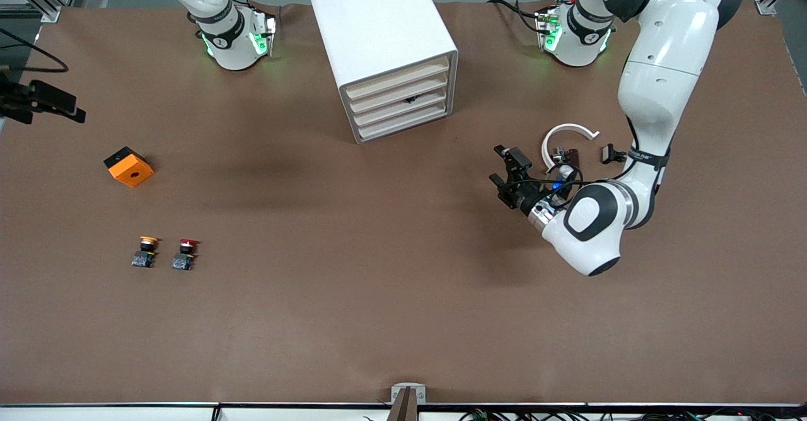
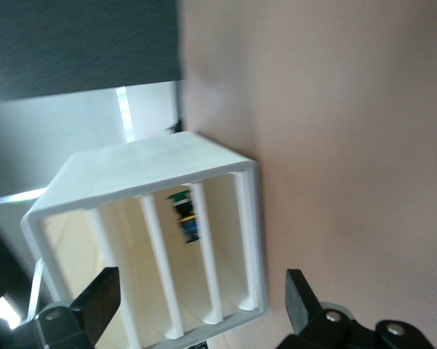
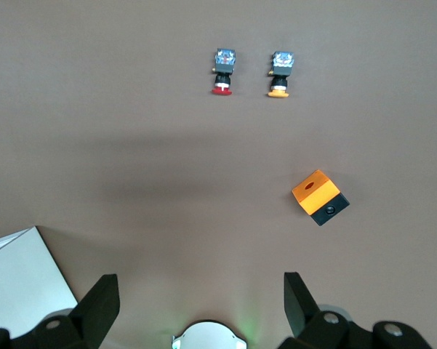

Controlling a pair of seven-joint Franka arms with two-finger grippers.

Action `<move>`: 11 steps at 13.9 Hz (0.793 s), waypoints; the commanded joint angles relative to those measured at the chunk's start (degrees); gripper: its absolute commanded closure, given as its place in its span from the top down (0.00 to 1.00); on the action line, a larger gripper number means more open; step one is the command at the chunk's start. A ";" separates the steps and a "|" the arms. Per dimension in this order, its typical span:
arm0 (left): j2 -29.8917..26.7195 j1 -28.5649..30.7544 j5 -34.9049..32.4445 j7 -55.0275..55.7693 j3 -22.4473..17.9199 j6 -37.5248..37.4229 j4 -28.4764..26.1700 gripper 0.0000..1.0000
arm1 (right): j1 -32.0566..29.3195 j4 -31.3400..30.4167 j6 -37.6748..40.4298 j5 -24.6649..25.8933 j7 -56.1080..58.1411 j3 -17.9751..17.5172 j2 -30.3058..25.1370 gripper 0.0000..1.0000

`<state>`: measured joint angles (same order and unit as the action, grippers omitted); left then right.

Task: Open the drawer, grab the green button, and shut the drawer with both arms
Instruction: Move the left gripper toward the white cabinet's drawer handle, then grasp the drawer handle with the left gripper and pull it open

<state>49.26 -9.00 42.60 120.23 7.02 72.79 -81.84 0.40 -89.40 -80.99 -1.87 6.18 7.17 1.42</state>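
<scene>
A brown surface [image 1: 353, 320] fills the front view, with a white strip along its near edge. On it, toward the right arm's end, stand the yellow button [image 1: 145, 251] and red button [image 1: 185, 254]; an orange block [image 1: 128, 166] lies farther off. The left end effector [image 1: 512, 178], fingers wide, hangs over bare brown beside the cabinet [image 1: 384, 49]. The drawer [image 1: 400, 101] is shut; the green button [image 2: 187, 216] shows inside. The right end effector [image 3: 196, 309], also wide, waits high. No writing is legible.

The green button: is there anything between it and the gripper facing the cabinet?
No. The button sits inside the white cabinet, seen between its cream drawer fronts. The left gripper is open over bare table in front of it.
</scene>
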 commanded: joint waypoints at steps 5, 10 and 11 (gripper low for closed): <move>4.35 -2.94 4.69 9.14 3.62 -2.39 2.13 0.66 | -2.68 2.65 0.30 0.73 1.29 -0.66 6.31 1.00; 6.82 -6.64 4.42 8.62 3.18 -1.69 2.39 0.64 | -2.86 2.65 0.13 0.81 1.12 -0.66 7.28 1.00; 7.60 -7.43 4.42 8.44 3.18 -1.69 2.39 0.60 | -2.86 2.74 0.13 0.90 0.77 -0.66 7.54 1.00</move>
<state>54.79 -14.87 46.52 128.25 10.76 71.85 -81.46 -1.59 -88.37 -81.45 -1.64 6.66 7.28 7.71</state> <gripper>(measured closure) 0.352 0.000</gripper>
